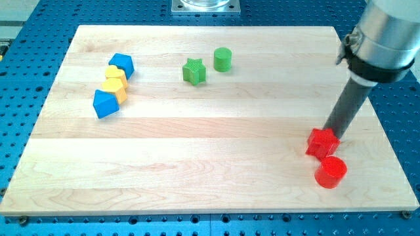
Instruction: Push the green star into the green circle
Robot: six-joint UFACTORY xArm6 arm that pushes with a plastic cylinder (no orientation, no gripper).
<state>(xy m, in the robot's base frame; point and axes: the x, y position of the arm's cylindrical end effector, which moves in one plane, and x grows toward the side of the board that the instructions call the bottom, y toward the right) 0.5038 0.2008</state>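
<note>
**Long way to the star, with red blocks under my rod**

My tip [330, 136] sits at the view's lower right, its end hidden behind the red star-like block [322, 143], so I cannot tell if they touch; there is no claw on this rod to be open or holding. A red cylinder [330, 172] lies just below. The green star [193, 71] rests near the view's top, just left of the green circle [222, 59], apart from it.

As I see it, pulling away carelessly could drag the red block. Approaching from the right would knock the circle away. A glancing contact could spin the star past it, or toward the blue [121, 64] and yellow [115, 82] cluster.
</note>
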